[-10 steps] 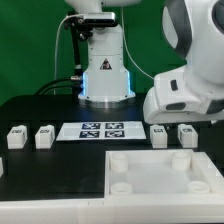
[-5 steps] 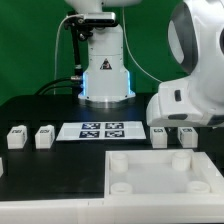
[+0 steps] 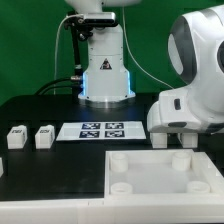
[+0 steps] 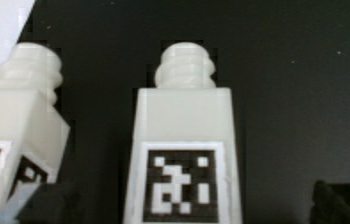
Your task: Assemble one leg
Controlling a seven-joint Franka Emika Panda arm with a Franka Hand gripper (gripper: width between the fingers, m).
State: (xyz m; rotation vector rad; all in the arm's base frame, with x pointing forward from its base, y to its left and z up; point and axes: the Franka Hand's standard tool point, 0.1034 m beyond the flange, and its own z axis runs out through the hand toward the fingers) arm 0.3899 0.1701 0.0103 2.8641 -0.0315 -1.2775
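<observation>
The fingers cannot be made out. In the wrist view only a dark scrap at one corner and a grey sliver at the other corner of the same edge could be fingertips, too blurred and cropped to call, so I cannot tell whether they are spread, pressed together or pinching anything. In the exterior view the gripper (image 3: 174,130) is lost under the arm's bulky white wrist housing, hanging low over the black table (image 3: 40,110).

In the wrist view the leg (image 4: 186,140) fills the middle. It is a white block with a ribbed peg on one end and a black-and-white tag on its face, and the tag is cut off by the frame edge. A neighbouring leg (image 4: 21,115) lies just beside it, apart and parallel, half cropped with only a corner of its tag showing.

In the exterior view, taking the marker board (image 3: 100,130) as the dial's centre, these two posts sit at about 3 o'clock. Only their lower parts peek out beneath the housing, at (image 3: 160,141) and (image 3: 186,139), and which one the wrist camera centres is unclear. Two more legs (image 3: 16,137) stand at 9 o'clock, fully visible. The large white panel (image 3: 160,178) lies at 5 o'clock, running off the frame. The arm's base (image 3: 105,75) is at 12 o'clock.
</observation>
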